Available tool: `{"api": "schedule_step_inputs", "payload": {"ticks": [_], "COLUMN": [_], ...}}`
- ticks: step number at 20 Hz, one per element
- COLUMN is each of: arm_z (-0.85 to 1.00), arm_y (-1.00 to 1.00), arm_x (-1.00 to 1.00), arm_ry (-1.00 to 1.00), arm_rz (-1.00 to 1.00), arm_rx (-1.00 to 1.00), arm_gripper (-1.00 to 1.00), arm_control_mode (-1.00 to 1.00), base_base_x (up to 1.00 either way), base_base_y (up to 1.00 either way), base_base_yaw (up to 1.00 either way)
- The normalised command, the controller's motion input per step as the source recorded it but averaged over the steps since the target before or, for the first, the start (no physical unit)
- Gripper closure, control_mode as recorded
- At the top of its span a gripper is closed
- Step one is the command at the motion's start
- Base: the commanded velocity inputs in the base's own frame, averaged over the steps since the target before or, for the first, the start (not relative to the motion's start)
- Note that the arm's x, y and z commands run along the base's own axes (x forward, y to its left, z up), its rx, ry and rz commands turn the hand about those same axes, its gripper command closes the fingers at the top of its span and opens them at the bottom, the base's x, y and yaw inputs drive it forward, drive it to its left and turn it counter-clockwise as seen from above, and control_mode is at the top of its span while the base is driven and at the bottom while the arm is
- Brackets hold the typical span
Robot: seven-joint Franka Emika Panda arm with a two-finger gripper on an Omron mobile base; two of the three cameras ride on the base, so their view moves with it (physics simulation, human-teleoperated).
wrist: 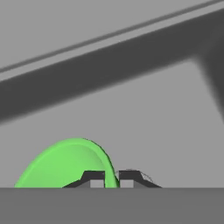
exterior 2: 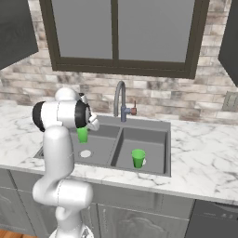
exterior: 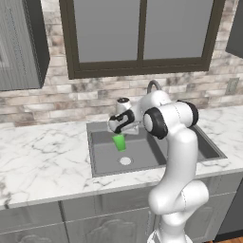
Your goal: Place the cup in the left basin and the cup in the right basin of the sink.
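A green cup (exterior: 119, 142) hangs over the left basin (exterior: 105, 154) of the dark grey sink (exterior 2: 168, 153), above its pale drain (exterior: 125, 161). My gripper (exterior: 118, 135) is shut on this cup's rim from above. In the hand view the green cup (wrist: 65, 164) sits at the lower left, and its wall is pinched between the two fingertips (wrist: 94, 178) of the gripper (wrist: 111, 179). From the right base view the held cup (exterior 2: 82, 135) shows just under my arm's elbow. A second green cup (exterior 2: 138, 158) stands upright in the right basin (exterior 2: 151, 139).
A curved grey faucet (exterior 2: 120, 100) rises behind the divider (exterior 2: 116, 146). Marble counter (exterior: 42, 161) runs on both sides of the sink, with a brick wall and window behind. My arm's white links (exterior: 178, 156) cover much of the right basin in the left base view.
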Motion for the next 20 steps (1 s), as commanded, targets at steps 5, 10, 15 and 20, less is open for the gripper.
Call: {"api": "schedule_step_inputs", "payload": {"ticks": [5,10,15,20], "arm_z": [-0.07,-0.04,-0.12,-0.17], "arm_y": [-0.07,-0.06,-0.06,-0.04], "arm_x": [0.01,0.01,0.03,0.0], "arm_ry": [-0.07,-0.09,-0.08,-0.07], "arm_rz": [-0.06,-0.06,-0.05,-0.04], "arm_rx": [0.0,0.0,0.0,0.0], "arm_gripper": [1.0,1.0,1.0,1.0], "arm_control_mode": [-1.0,-1.0,-1.0,-1.0], "base_base_x": [0.0,0.0,0.0,0.0], "base_base_y": [0.0,0.0,0.0,0.0], "base_base_yaw": [0.0,0.0,0.0,0.0]}}
